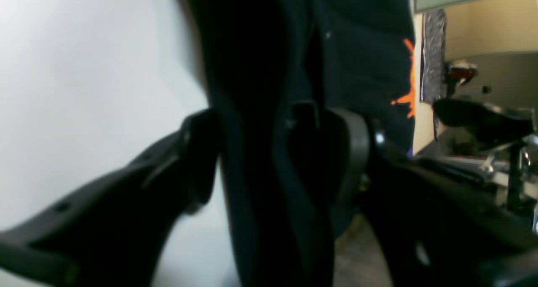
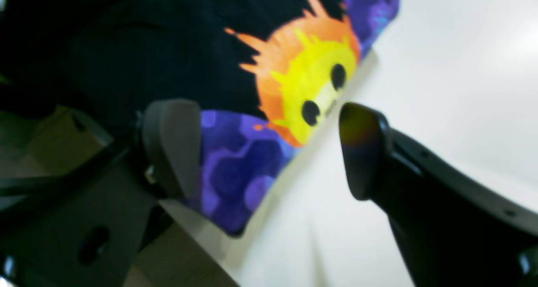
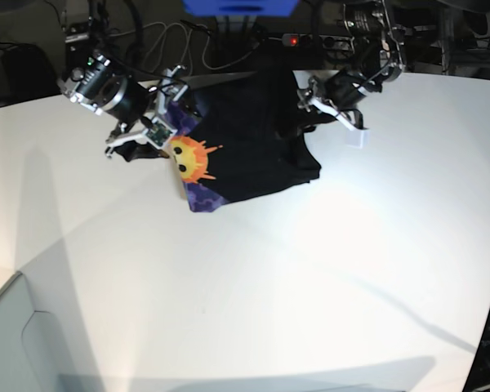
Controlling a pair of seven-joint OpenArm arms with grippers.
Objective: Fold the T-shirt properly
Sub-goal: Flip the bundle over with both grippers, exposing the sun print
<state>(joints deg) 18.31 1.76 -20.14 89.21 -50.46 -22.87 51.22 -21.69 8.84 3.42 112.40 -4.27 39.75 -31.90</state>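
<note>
The T-shirt (image 3: 253, 143) is lying folded into a compact bundle at the far edge of the white worktop (image 3: 310, 278), with its sun print (image 2: 311, 81) showing, so folds are already made and most of the folding is judged done. The left claw (image 1: 269, 152) is seen with a hanging fold of the black cloth between its jaws, but a firm pinch cannot be told. The right claw (image 2: 269, 148) is held wide apart beside the sun print, and nothing is gripped by it.

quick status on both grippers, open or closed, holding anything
Left gripper: fingers either side of a fold of the black cloth T-shirt; grip cannot be told.
Right gripper: open, holding nothing.
</note>
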